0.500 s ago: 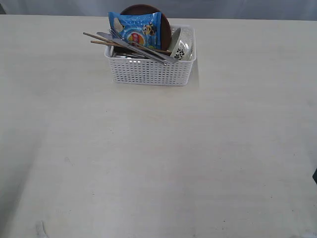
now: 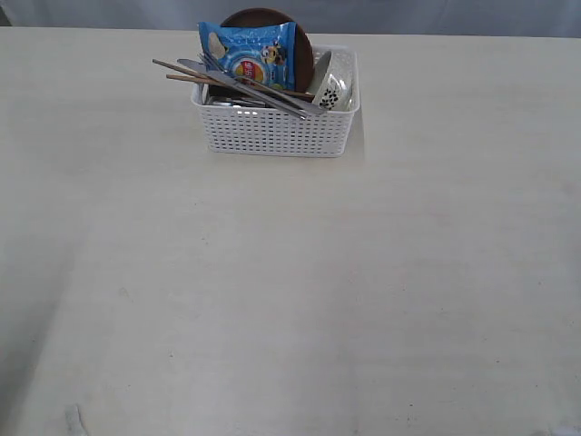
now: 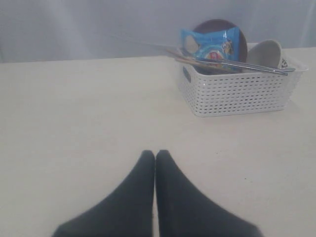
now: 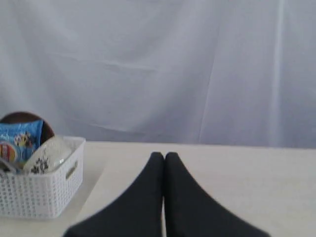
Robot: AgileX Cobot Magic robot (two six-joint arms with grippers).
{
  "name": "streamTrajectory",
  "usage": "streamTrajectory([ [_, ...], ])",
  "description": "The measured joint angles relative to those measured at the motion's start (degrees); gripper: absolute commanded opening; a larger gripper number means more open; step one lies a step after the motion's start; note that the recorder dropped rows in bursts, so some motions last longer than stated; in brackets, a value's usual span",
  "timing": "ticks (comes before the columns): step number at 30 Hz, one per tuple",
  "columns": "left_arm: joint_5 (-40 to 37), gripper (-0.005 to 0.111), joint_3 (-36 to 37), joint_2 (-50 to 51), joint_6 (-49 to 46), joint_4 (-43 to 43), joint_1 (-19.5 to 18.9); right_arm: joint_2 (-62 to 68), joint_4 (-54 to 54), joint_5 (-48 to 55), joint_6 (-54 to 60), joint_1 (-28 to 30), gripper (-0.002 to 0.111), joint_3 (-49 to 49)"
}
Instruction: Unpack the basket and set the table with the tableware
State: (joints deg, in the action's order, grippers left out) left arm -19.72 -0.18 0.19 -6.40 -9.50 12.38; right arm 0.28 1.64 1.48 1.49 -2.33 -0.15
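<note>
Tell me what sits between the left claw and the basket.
Only bare table lies between the shut left claw and the basket, per the left wrist view.

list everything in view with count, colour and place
table: one, cream-white, under everything
basket: one, white, far middle of table
snack bag: one, blue, upright in basket
plate: one, brown, on edge behind the bag
bowl: one, white with dark print, tipped up at basket's right end
chopsticks: two, wooden, jutting out over basket's left rim
steel cutlery: at least two pieces, silver, slanting across basket's top
curtain: one, grey, behind the table
left pincer: one, black, shut, above bare table
right pincer: one, black, shut, above bare table
</note>
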Motion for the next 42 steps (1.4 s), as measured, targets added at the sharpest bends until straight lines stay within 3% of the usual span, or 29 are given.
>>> streamTrajectory([
  [10,0.0,0.000,0.0,0.0,0.0,0.0,0.0,0.0,0.4,-23.8,-4.1,0.0,-0.001,-0.3],
  [12,0.0,0.000,0.0,0.0,0.0,0.0,0.0,0.0,0.2,-23.1,-6.4,0.0,-0.001,-2.3],
  [17,0.0,0.000,0.0,0.0,0.0,0.0,0.0,4.1,-2.4,-13.8,-8.7,0.0,-0.001,-15.9],
  [23,0.0,0.000,0.0,0.0,0.0,0.0,0.0,23.6,-2.6,1.4,-9.0,-1.3,-0.001,-35.6],
  [30,0.0,0.000,0.0,0.0,0.0,0.0,0.0,53.3,-2.6,27.8,-9.0,-12.5,-0.001,-56.1],
  [35,0.0,0.000,0.0,0.0,0.0,0.0,0.0,73.4,-2.6,45.0,-9.0,-21.0,-0.001,-63.9],
  [42,0.0,0.000,0.0,0.0,0.0,0.0,0.0,89.8,-2.0,50.3,-9.2,-25.5,-0.001,-69.7],
])
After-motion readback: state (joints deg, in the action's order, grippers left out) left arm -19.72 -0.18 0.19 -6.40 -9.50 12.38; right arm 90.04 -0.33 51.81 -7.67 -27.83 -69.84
